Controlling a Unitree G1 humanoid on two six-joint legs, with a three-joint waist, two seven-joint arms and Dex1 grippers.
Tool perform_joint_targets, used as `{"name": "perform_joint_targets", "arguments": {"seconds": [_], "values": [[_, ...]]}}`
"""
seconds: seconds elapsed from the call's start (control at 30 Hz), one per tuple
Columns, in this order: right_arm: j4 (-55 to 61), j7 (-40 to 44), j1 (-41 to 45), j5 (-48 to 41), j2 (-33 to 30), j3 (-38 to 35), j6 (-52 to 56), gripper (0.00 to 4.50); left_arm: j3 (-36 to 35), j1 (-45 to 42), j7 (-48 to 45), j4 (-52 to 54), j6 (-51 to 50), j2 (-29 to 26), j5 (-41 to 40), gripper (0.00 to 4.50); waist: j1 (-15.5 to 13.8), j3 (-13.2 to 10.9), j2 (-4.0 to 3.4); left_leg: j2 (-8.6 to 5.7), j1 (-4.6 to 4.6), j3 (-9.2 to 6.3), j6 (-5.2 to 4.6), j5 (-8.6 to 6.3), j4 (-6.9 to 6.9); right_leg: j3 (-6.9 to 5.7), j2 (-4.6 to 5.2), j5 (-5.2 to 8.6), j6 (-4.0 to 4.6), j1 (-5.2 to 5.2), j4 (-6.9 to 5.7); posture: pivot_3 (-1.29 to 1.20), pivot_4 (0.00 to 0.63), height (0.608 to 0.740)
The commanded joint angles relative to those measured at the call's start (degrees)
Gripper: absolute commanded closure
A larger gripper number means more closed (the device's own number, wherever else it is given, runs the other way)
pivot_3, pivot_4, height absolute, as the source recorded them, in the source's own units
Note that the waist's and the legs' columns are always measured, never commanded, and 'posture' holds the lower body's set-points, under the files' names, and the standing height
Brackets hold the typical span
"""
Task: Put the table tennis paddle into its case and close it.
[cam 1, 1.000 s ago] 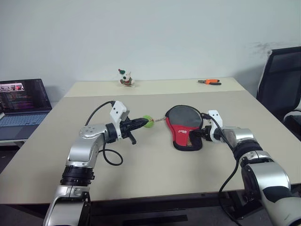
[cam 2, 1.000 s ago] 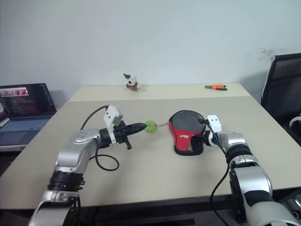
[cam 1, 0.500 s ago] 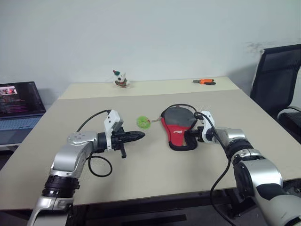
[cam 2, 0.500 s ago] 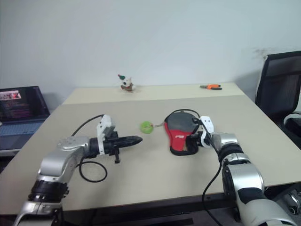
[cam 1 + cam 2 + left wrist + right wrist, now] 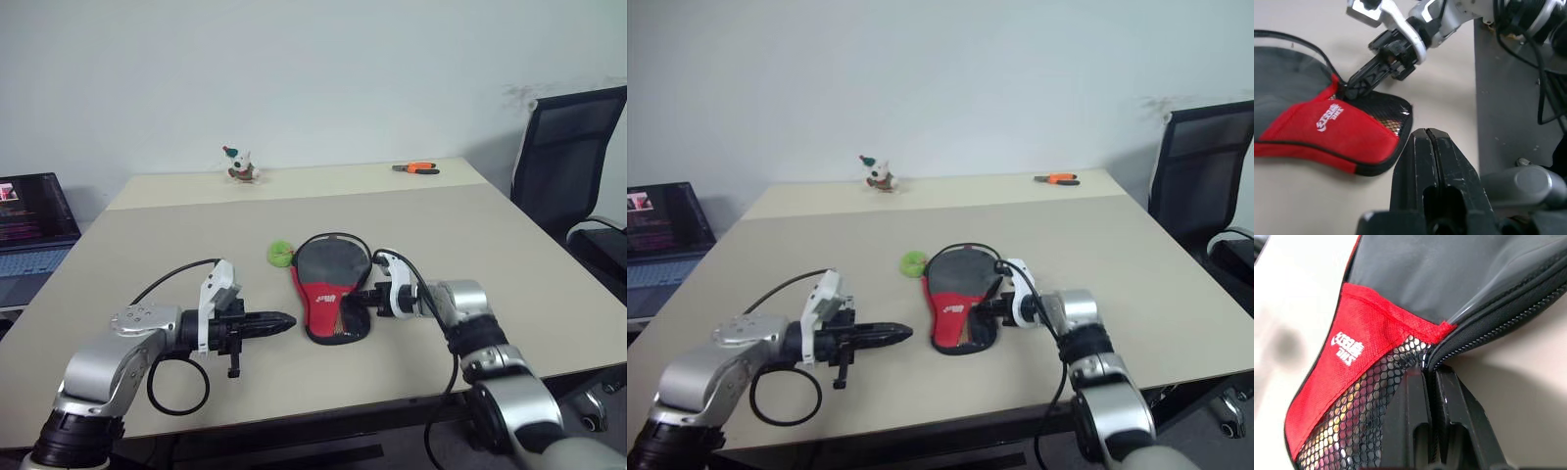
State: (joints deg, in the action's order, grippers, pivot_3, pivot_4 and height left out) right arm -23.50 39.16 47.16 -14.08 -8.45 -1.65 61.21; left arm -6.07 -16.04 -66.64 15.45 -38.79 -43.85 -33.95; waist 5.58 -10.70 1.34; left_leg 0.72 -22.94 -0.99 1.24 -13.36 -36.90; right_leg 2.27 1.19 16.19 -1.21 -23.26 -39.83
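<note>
The case (image 5: 328,284), black above and red below with a mesh pocket, lies flat on the middle of the table (image 5: 176,235). A green ball (image 5: 282,254) on a short cord rests by its far left rim. My right gripper (image 5: 352,297) is shut on the case's zipped edge beside the mesh pocket (image 5: 1376,411), as the right wrist view shows close up. My left gripper (image 5: 288,320) is shut and holds nothing; it hovers just left of the case's near end, pointing at it. The table tennis paddle is hidden.
A small toy figure (image 5: 236,164) and orange-handled pliers (image 5: 416,168) lie at the table's far edge. An open laptop (image 5: 29,220) sits on a stand to the left. A black office chair (image 5: 568,147) stands at the right.
The camera has shifted. My right gripper has shut on the case's edge and drawn the case nearer and to the left. My left gripper has pulled back away from the green ball.
</note>
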Motion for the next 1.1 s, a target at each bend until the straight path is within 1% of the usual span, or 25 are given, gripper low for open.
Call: {"name": "perform_joint_targets", "arguments": {"seconds": [0.03, 0.13, 0.3, 0.4, 0.57, 0.83, 0.87, 0.93, 0.97, 1.0, 1.1], "values": [[19.6, -3.8, -8.0, -5.4, 1.3, -0.8, 15.0, 4.47, -2.5, 1.9, 1.2, 4.3, -1.2, -1.5, -2.7, 4.5, -0.6, 0.0, 0.0, 0.01, -0.02, -0.03, 0.0, -0.01, 0.01, -0.03, 0.0, 0.01, 0.01, -0.01, 0.03, 0.0, 0.15, 0.74], [30.5, -6.6, -13.2, -7.9, 1.6, -2.5, 22.1, 4.47, -2.8, 2.9, 1.6, 5.1, -1.6, -2.2, -3.7, 4.5, -1.1, 0.0, 0.01, 0.0, -0.05, -0.12, 0.01, -0.02, 0.01, -0.1, 0.0, 0.03, 0.03, 0.0, 0.06, 0.0, 0.15, 0.74], [39.7, -10.3, -18.6, -9.5, 3.1, -6.4, 29.8, 4.47, -2.4, 3.1, 1.9, 5.1, -1.7, -2.8, -4.4, 4.5, -1.2, 0.0, 0.02, -0.03, -0.01, -0.09, 0.01, -0.02, -0.01, -0.1, -0.07, 0.04, 0.01, 0.05, 0.05, 0.0, 0.15, 0.74], [41.2, -11.8, -20.1, -9.6, 3.1, -7.6, 31.2, 4.47, -1.9, 2.7, 1.8, 4.5, -1.4, -3.0, -4.4, 4.5, -1.2, 0.0, 0.02, -0.04, -0.02, -0.09, 0.01, -0.02, 0.0, -0.11, -0.15, 0.13, -0.13, 0.05, 0.07, 0.0, 0.15, 0.74], [40.7, -13.4, -20.3, -10.1, 2.9, -8.2, 30.5, 4.47, -1.0, 2.1, 2.0, 3.9, -1.1, -2.8, -4.1, 4.5, -1.3, 0.0, 0.02, -0.07, -0.04, -0.08, 0.01, -0.02, 0.03, -0.11, -0.17, 0.14, -0.15, 0.05, 0.16, 0.0, 0.15, 0.74], [42.7, -14.8, -21.5, -13.6, 3.7, -8.5, 31.3, 4.47, -0.9, 2.5, 2.3, 3.9, -0.6, -2.9, -3.6, 4.5, -1.3, 0.0, 0.03, -0.06, -0.05, -0.08, 0.0, -0.02, 0.07, -0.11, -0.17, 0.15, -0.17, 0.05, 0.22, 0.0, 0.15, 0.74], [43.1, -15.0, -21.9, -13.9, 3.6, -8.4, 31.3, 4.23, -0.9, 2.6, 2.5, 3.9, -0.6, -2.9, -3.6, 4.5, -1.3, 0.0, 0.03, -0.06, -0.06, -0.08, 0.0, -0.03, 0.09, -0.11, -0.17, 0.15, -0.17, 0.05, 0.25, 0.0, 0.15, 0.74], [45.7, -14.2, -23.1, -14.6, 1.2, -5.9, 30.5, 3.69, -1.2, 2.9, 3.1, 4.1, -1.1, -2.7, -3.8, 4.5, -1.3, 0.0, 0.03, -0.05, -0.07, -0.07, -0.01, -0.03, 0.11, -0.1, -0.17, 0.15, -0.17, 0.05, 0.31, 0.0, 0.15, 0.74], [46.8, -13.9, -23.5, -15.3, 1.2, -6.3, 30.7, 3.41, -1.3, 3.0, 3.5, 4.2, -1.3, -2.5, -4.0, 4.5, -1.3, 0.0, 0.03, -0.06, -0.08, -0.07, -0.01, -0.03, 0.11, -0.1, -0.17, 0.14, -0.17, 0.05, 0.33, 0.0, 0.15, 0.74], [48.0, -13.6, -23.6, -15.9, 0.9, -6.3, 30.5, 3.0, -1.5, 3.1, 3.9, 4.3, -1.5, -2.4, -4.1, 4.5, -1.4, 0.0, 0.04, -0.05, -0.08, -0.07, -0.01, -0.04, 0.12, -0.11, -0.16, 0.15, -0.18, 0.05, 0.35, 0.0, 0.15, 0.74], [50.8, -12.7, -23.8, -17.7, -0.3, -6.1, 29.5, 1.96, -1.7, 3.5, 4.9, 4.5, -1.2, -2.1, -4.2, 4.5, -1.3, 0.0, 0.04, -0.03, -0.08, -0.07, -0.02, -0.04, 0.12, -0.1, -0.16, 0.17, -0.22, 0.05, 0.37, 0.0, 0.15, 0.74]]}}
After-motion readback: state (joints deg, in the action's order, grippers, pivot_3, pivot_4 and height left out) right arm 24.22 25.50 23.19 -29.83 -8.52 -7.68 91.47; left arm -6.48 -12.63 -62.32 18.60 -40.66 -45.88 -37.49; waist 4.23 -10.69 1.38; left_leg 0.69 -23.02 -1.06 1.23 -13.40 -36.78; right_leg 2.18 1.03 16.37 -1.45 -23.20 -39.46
